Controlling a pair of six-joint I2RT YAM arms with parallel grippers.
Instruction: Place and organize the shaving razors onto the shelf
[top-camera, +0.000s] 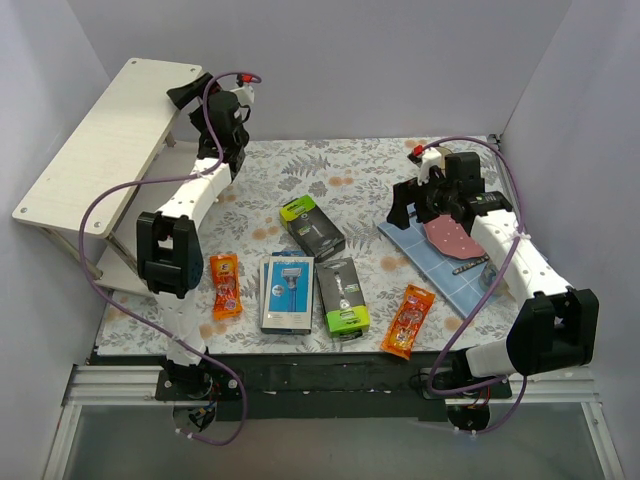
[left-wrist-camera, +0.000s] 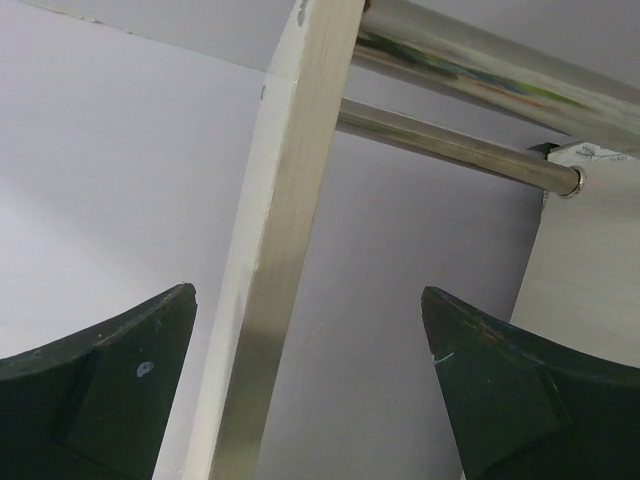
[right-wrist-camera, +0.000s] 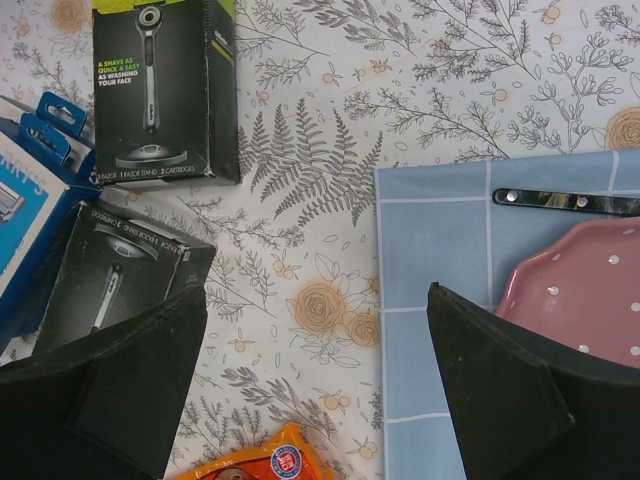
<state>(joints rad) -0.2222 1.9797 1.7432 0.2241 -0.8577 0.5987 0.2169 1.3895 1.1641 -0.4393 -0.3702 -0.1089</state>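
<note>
while flat on the floral cloth (top-camera: 300, 170), well apart from the shelf (top-camera: 100, 150), treat the far black box (top-camera: 312, 228), near black box (top-camera: 342, 296) and blue-and-white box (top-camera: 287, 292) as probably light, stiff, slightly slick. pinch these across the narrow sides; take the softer orange packet (top-camera: 225, 285) by an edge. find the left gripper (top-camera: 184, 96) spread wide by the shelf's top board, the right gripper (right-wrist-camera: 315, 390) spread wide, empty, over the cloth.

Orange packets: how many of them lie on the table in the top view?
2. One orange packet lies left of the blue-and-white box; the other lies right of the nearer black box. The shelf's lower board is partly hidden.
</note>
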